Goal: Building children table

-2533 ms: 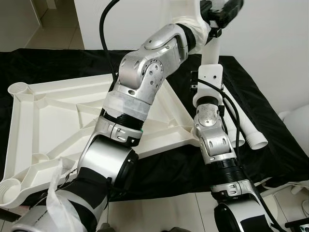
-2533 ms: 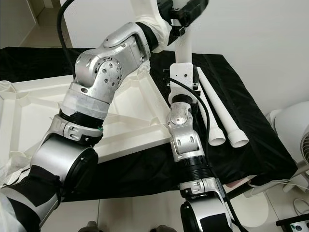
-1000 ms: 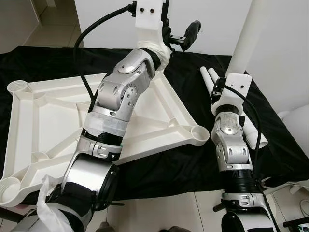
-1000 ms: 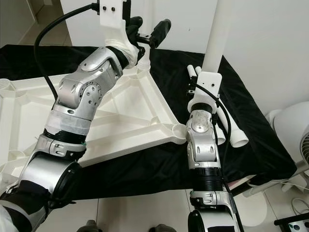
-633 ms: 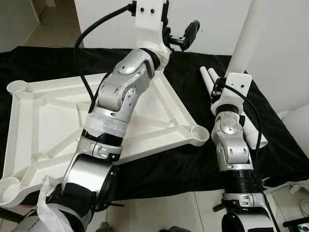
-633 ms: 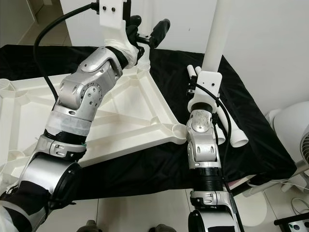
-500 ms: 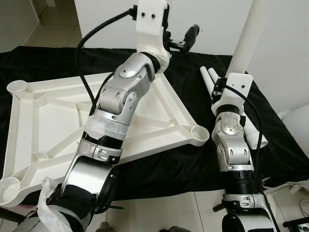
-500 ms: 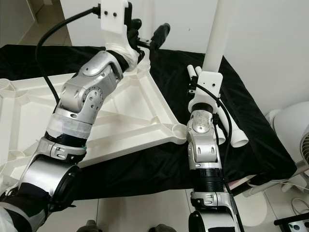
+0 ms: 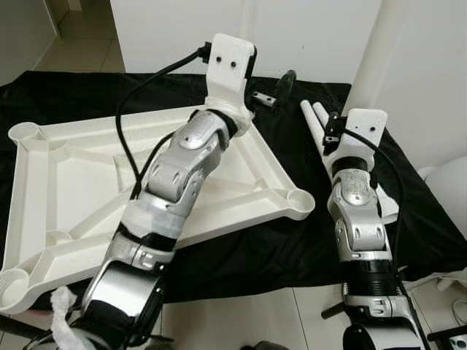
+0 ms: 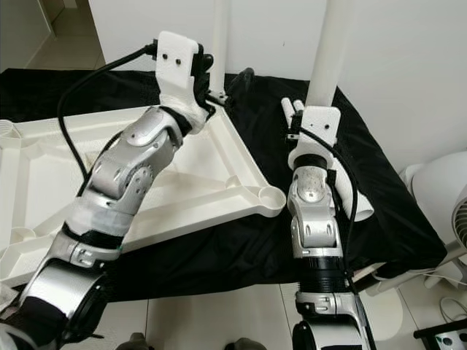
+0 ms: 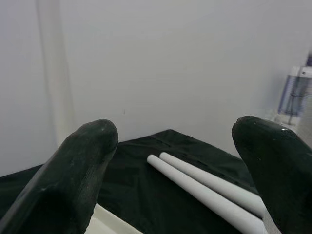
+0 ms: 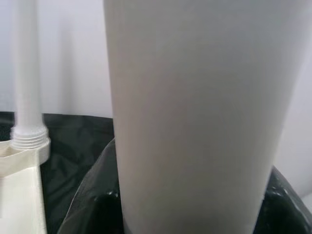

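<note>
Fingers: your left gripper [image 11: 170, 161] stands spread wide and empty above the far corner of the tabletop [image 9: 87, 182]; your right gripper [image 12: 185, 214] is clamped around a table leg [image 10: 330, 51] and holds it upright, well above the black cloth [image 9: 241, 248].

The white tabletop lies upside down on the cloth, ribs upward, with a round socket at each corner. One leg [image 10: 220, 36] already stands in the far-right socket, just beyond your left gripper. The near-right corner socket [image 10: 271, 195] is open and lies close beside your right forearm. Two spare legs [image 11: 204, 187] rest side by side on the cloth, to the right of the tabletop.

Step in hand, as judged: seating the held leg in an open socket, probably the near-right one. To do it well:
- Keep the leg vertical while you carry it over, so its lower end meets the socket squarely; that end is hidden behind your wrist, so go slowly.
- Centre it over the ring before you lower.
- Steady the tabletop rim with your left gripper, since a light plastic panel on cloth may slide or tip under a push.
</note>
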You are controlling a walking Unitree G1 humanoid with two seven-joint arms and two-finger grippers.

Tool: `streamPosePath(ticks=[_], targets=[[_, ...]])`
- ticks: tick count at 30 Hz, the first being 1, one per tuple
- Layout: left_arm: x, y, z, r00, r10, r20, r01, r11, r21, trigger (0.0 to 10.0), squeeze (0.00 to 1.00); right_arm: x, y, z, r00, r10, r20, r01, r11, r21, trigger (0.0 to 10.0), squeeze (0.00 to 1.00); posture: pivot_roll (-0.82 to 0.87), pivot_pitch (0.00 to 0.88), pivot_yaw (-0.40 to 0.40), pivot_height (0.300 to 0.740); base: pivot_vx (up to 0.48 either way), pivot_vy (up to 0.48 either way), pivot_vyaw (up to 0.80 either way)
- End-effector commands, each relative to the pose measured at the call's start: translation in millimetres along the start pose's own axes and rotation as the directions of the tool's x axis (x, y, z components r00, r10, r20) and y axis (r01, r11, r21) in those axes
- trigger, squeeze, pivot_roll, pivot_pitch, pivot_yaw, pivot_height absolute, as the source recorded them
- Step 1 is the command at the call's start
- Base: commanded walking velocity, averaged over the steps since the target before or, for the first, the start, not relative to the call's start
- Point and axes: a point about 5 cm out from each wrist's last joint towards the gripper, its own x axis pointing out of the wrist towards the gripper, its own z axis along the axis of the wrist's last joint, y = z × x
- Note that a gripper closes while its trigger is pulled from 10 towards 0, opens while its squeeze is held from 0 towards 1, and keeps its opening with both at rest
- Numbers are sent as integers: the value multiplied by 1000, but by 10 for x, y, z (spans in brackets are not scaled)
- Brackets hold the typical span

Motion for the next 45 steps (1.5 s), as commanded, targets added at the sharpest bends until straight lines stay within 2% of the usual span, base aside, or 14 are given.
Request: streamPosePath(ticks=[1, 3, 6, 8, 14, 19, 25, 28, 32, 33, 34, 35, 41, 45], targets=[[-54, -205, 7, 954, -301, 12, 300, 954, 25, 10000, 0, -9, -46, 53, 999, 11, 39, -11, 1000, 3, 10000, 0, 18, 0, -60, 740, 0, 0, 0], [-54, -205, 7, 954, -301, 12, 300, 954, 25, 10000, 0, -9, -46, 53, 999, 11, 39, -11, 1000, 3, 10000, 0, 18, 0, -60, 740, 0, 0, 0], [-214, -292, -157, 922, -386, -34, 388, 921, 37, 10000, 0, -98, -70, -1, 996, 71, 56, -73, 997, 32, 10000, 0, 27, 4, -56, 740, 0, 0, 0], [-237, -307, -182, 917, -398, -42, 399, 916, 36, 10000, 0, -115, -75, -16, 995, 80, 57, -82, 996, 36, 10000, 0, 27, 4, -56, 740, 0, 0, 0], [-293, -337, -278, 914, -398, -73, 401, 915, 36, 10000, 0, -190, -95, -91, 992, 112, 58, -115, 993, 34, 10000, 0, 31, 4, -46, 740, 0, 0, 0], [-422, -380, -480, 906, -402, -135, 409, 912, 25, 10000, 0, -341, -172, -280, 989, 146, 40, -148, 986, 73, 10000, 0, 35, 2, -32, 740, 0, 0, 0], [-495, -372, -568, 900, -403, -167, 412, 911, 20, 10000, 0, -400, -172, -379, 986, 168, 19, -169, 980, 101, 10000, 0, 41, 0, -24, 740, 0, 0, 0], [-605, -366, -690, 878, -423, -224, 436, 900, 6, 10000, 0, -443, -169, -509, 982, 191, -6, -189, 973, 132, 10000, 0, 43, 0, -16, 740, 0, 0, 0], [-638, -367, -704, 867, -439, -235, 455, 890, 17, 10000, 0, -440, -160, -535, 979, 202, -9, -199, 970, 142, 10000, 0, 43, 0, -16, 740, 0, 0, 0], [-731, -390, -724, 813, -517, -269, 537, 844, 1, 10000, 0, -427, -137, -577, 974, 225, -16, -220, 964, 146, 10000, 0, 48, 0, -14, 740, 0, 0, 0], [-731, -390, -724, 813, -517, -269, 537, 844, 1, 10000, 0, -427, -137, -577, 974, 225, -16, -220, 964, 146, 10000, 0, 48, 0, -14, 740, 0, 0, 0], [-769, -396, -736, 790, -542, -286, 563, 826, -10, 10000, 0, -421, -129, -597, 972, 232, -19, -227, 963, 147, 10000, 0, 48, 0, -14, 740, 0, 0, 0], [-862, -449, -754, 737, -601, -309, 620, 783, -47, 10000, 0, -413, -88, -672, 963, 267, -31, -260, 954, 152, 10000, 0, 53, 0, -17, 740, 0, 0, 0], [-899, -486, -765, 719, -620, -314, 637, 769, -61, 10000, 0, -392, -50, -694, 958, 286, -28, -277, 947, 164, 10000, 0, 55, 0, -21, 740, 0, 0, 0]])
